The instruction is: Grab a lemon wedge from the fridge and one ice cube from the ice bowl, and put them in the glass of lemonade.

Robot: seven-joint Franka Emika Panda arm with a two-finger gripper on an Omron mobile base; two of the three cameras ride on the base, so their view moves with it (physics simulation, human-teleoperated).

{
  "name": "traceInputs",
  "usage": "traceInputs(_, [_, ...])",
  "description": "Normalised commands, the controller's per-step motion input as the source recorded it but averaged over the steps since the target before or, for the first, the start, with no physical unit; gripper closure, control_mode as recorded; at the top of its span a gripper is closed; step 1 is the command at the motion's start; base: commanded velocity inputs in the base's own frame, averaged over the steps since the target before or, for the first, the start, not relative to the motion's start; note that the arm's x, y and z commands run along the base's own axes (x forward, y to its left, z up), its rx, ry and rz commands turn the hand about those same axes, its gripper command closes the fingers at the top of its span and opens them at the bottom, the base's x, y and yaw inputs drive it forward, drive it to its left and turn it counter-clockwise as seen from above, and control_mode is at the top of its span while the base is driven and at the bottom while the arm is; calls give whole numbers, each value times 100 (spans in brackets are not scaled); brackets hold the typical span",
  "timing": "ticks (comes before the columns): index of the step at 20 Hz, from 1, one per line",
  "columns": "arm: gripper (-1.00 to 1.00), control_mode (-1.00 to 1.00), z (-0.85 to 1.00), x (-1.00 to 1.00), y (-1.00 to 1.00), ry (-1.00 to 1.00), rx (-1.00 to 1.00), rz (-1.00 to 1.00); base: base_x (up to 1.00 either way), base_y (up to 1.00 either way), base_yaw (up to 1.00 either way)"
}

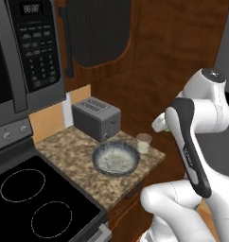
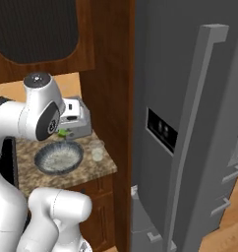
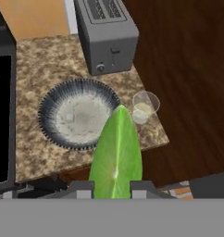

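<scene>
Here the hand (image 3: 112,189) grips a green lemon wedge (image 3: 116,152), above the worktop's (image 3: 40,60) near edge. The glass of lemonade (image 3: 144,107) stands right of the ice bowl (image 3: 79,118); releasing early risks dropping the wedge off the worktop's edge.

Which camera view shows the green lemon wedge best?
The hand view: the green lemon wedge rises large between the gripper fingertips, above the granite counter. In the right base view, the wedge is a small green speck beside the arm's joint. In the left base view, a green sliver peeks from behind the arm.
</scene>
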Motion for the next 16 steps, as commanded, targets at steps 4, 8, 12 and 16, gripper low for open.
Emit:
traceInputs(4, [100, -100, -7, 0, 8, 0, 0, -8, 1, 10, -13])
traceInputs(8, [100, -100, -9, 4, 22, 0, 0, -10, 0, 0, 0])
traceInputs(12, [100, -100, -2, 1, 0, 0, 0, -1, 0, 0, 0])
traceInputs(16, [100, -100, 0, 0, 0, 0, 0, 0, 0, 0, 0])
